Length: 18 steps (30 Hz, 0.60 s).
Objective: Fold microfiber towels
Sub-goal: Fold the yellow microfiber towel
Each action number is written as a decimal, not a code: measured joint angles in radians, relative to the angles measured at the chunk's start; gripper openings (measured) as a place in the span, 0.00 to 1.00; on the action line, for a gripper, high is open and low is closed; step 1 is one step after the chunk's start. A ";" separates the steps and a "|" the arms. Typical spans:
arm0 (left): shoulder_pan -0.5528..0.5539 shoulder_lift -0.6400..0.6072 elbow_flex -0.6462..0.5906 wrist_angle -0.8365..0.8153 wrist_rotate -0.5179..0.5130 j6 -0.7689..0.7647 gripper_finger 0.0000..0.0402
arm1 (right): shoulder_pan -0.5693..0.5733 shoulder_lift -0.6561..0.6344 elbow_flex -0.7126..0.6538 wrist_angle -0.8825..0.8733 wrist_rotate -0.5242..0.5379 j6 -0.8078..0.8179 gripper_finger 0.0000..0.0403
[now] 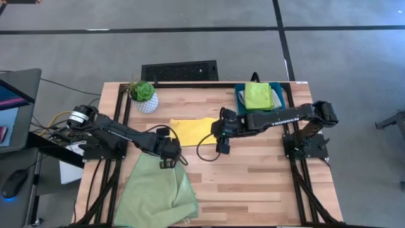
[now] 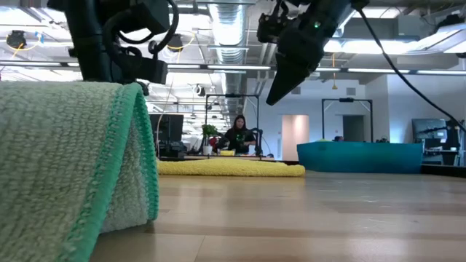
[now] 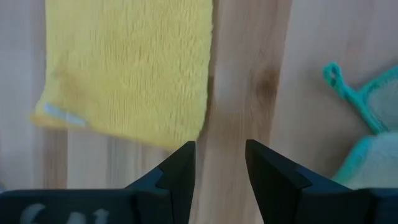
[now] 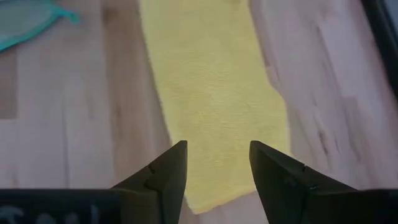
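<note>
- Waiting unfolded: pale green towel [image 1: 157,193], biggest, table's 7 o'clock corner, just at 7 o'clock of left gripper [image 1: 168,152], jaws apart, empty.
- Yellow towel [image 1: 192,130] mid-table, folded to a strip; right gripper [image 1: 222,140] at its 4 o'clock end, parted, empty.
- Lime towel [image 1: 258,95] looks folded, in teal tray [image 1: 240,96], 1 o'clock.

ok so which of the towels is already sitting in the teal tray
The bright lime green towel, folded inside the teal tray at the table's far right. The yellow towel and the larger pale green towel lie on the bare wood.
</note>
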<state>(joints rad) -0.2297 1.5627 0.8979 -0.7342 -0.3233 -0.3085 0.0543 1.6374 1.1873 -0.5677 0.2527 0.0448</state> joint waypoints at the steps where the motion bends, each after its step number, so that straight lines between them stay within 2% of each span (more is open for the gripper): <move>1: -0.005 0.000 -0.016 0.038 -0.017 0.015 0.34 | 0.010 0.002 0.000 0.000 0.000 0.000 0.49; 12: -0.008 0.000 -0.158 0.226 -0.185 0.041 0.34 | 0.050 0.003 -0.001 0.007 0.003 0.008 0.49; 18: 0.014 0.000 -0.208 0.308 -0.168 0.038 0.34 | 0.039 0.003 -0.001 0.007 0.007 0.008 0.48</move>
<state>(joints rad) -0.2158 1.5631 0.6894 -0.4258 -0.4917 -0.2703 0.0932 1.6402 1.1866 -0.5606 0.2600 0.0528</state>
